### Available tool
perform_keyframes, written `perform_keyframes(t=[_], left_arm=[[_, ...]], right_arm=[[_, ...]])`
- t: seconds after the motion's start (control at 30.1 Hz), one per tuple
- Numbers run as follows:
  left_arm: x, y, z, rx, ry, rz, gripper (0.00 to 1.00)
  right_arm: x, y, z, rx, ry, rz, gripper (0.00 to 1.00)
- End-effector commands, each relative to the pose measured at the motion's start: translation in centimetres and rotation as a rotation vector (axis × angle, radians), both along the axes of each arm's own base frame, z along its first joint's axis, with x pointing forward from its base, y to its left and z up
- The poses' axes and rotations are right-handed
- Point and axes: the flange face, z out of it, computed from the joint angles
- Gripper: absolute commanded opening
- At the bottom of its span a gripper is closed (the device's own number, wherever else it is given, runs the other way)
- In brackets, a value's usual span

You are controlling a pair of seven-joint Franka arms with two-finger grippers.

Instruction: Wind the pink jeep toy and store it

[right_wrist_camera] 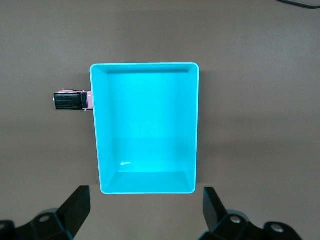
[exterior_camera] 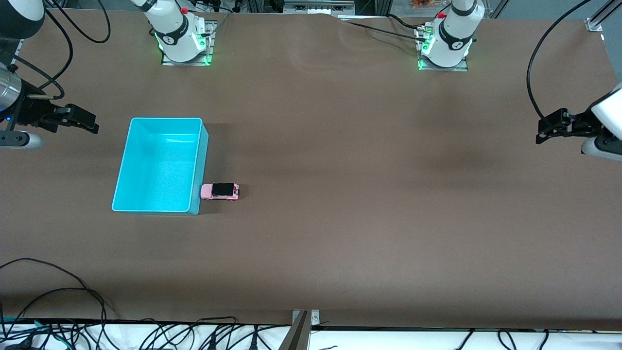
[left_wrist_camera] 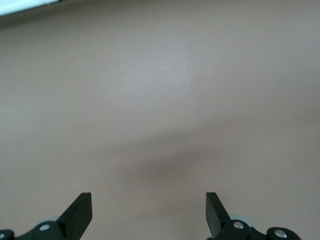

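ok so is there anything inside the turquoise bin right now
Nothing shows inside the rectangular turquoise plastic bin: its floor and walls are bare. The small pink toy jeep with a black roof sits outside, against its wall. The table beneath the bin is covered.

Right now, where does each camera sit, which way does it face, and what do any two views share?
Front view: high across the table, facing both bases; shows right gripper, left gripper, turquoise bin, pink jeep toy.
Left wrist view: on the left arm, looking down at bare table between its open fingers.
Right wrist view: on the right arm, over the bin, open fingers showing.
Front and right wrist views share bin and jeep.
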Motion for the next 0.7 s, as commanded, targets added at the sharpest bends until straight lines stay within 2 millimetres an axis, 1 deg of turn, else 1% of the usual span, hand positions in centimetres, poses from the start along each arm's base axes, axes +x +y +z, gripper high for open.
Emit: perform_keyframes(t=[0.0,0.07,0.2,0.27,0.43,0.47,0.5,0.6,0.66], left_arm=[[-2.9,-0.3,1.6,0.022,-0.057,0.004,1.0],[-3.4,-0.3,2.3,0.046,-0.065,0.005,1.0],[-5.1,-0.4,2.4,0.05,-0.057,0.005,1.0],[-5.2,-0.3,2.3,0.042,-0.054,0.005,1.0],[-5.2,-0.3,2.4,0.039,-0.054,0.008,1.0],[-5.2,-0.3,2.5,0.039,-0.054,0.008,1.0],[-5.3,-0.4,2.6,0.039,-0.051,0.007,1.0],[-5.5,-0.7,2.6,0.038,-0.031,0.004,1.0],[-5.6,-0.8,2.7,0.038,-0.03,0.004,1.0]], right_arm=[[-0.4,-0.1,0.3,0.001,0.004,0.008,1.0],[-0.4,-0.2,0.3,0.0,0.004,0.007,1.0],[-0.4,-0.1,0.3,0.0,0.004,0.008,1.0],[-0.4,0.0,0.4,0.0,0.003,0.01,1.0],[-0.5,1.0,0.2,-0.001,0.009,0.028,1.0],[-0.5,1.5,0.1,0.001,0.01,0.039,1.0],[-0.5,2.5,0.0,0.002,0.012,0.065,1.0],[-0.5,4.0,0.0,0.011,0.009,0.158,1.0],[-0.5,4.7,-0.3,0.018,0.015,0.224,1.0]])
